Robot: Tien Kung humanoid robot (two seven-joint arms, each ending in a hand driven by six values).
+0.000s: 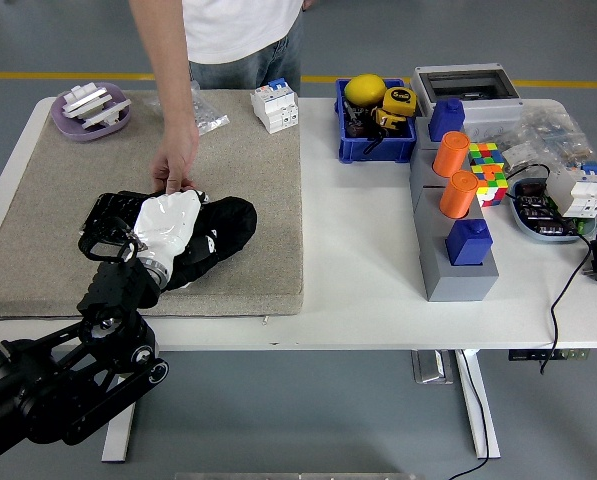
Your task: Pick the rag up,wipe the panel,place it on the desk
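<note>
On the white counter [368, 300] a large beige mat [248, 230] covered the left half, and a person in a white shirt stood at the far side with one hand [175, 165] reaching down, fingertips touching the far edge of a black panel [113, 212] that lay on the mat. From the lower left came the robot's black left arm [68, 385], its white-covered left hand [170, 222] pressed down on a black rag [223, 230] bunched over the panel's right part; its fingers were closed over the cloth, gripping it. The rag sat on the mat, spilling right of the hand. To the right, well apart, stood a grey block [456, 262] with two orange cylinders [452, 154] and blue caps, behind it a grey box [468, 88]. A blue bin [376, 140] held a yellow ball and a tape measure. A purple dish [91, 112] rested at the mat's far left corner, a white breaker [276, 105] at its far right, and a coloured cube [487, 165] beside the cylinders.
</note>
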